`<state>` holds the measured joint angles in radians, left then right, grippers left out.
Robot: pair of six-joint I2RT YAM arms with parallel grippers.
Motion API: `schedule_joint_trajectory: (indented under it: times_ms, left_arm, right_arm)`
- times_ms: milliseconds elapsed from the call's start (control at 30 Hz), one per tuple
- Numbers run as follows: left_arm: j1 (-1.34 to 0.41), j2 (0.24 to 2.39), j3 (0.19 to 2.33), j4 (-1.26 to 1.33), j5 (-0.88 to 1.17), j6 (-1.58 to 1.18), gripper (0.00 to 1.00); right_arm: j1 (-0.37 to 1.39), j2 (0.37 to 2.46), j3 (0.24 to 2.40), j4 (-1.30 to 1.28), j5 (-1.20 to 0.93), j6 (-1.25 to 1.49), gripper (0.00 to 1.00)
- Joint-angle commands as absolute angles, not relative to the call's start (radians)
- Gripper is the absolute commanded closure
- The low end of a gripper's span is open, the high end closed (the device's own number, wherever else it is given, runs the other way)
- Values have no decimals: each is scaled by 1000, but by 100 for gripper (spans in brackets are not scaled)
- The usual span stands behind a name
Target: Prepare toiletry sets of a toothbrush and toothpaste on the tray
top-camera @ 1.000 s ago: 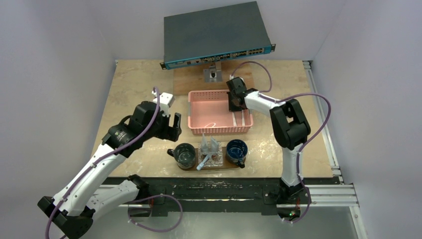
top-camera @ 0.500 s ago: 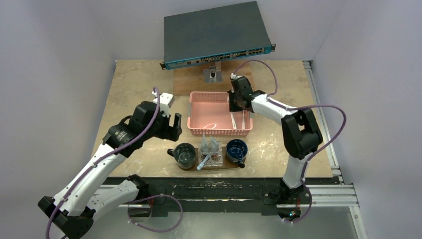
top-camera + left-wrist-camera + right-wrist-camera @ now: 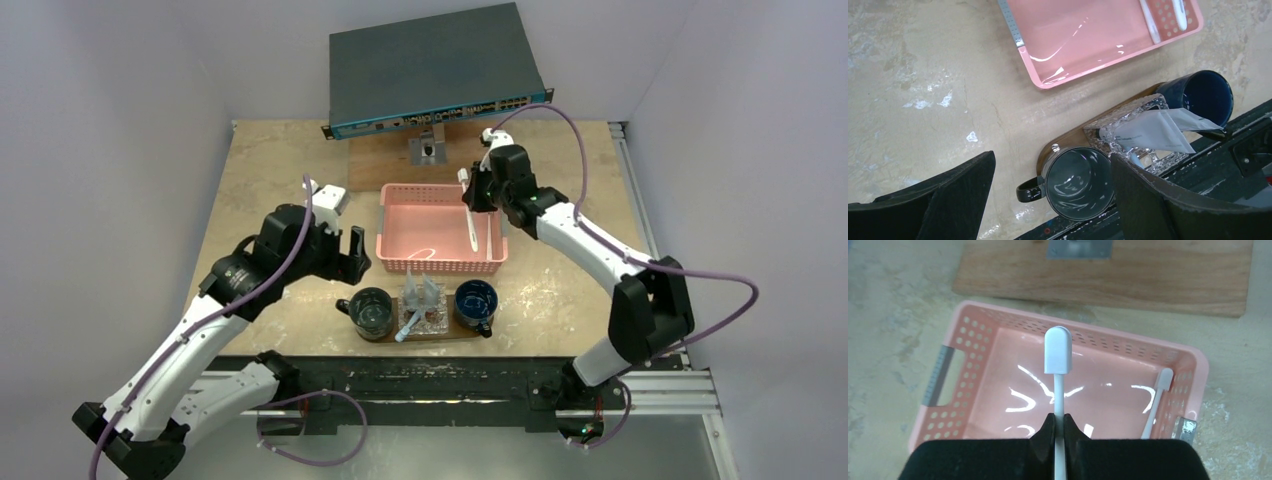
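Pink basket under right claw pinching toothbrush, left claw agape, mugs apparently crowding tray

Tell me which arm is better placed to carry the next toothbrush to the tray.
Right. The right gripper is shut on a white toothbrush over the pink basket; the left gripper hangs open and empty beside the basket.

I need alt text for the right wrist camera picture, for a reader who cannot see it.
The right hand is shut on a slim white plastic toothbrush, held above a pink perforated plastic basket. A second white toothbrush lies inside at the picture's right, and a brown wooden board lies beyond the basket.
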<state>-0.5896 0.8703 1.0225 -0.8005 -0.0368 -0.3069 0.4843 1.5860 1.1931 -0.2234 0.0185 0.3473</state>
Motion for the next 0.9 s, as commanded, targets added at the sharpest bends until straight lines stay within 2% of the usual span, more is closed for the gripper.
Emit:
schedule_joint_trajectory:
  times_ms: [0,433,867]
  left_arm:
    - [-583,855,1049,-744,55,-338,15]
    - [-584,858,1089,-630,361,-442,14]
    - [-584,828,1009,-329,645,-674,12]
  right_arm:
    - [487,1462,1189,-167,-42,343,100]
    - [501,1200,1129,-64,-255,437,100]
    - [610,1143,1099,198,-447,672,100]
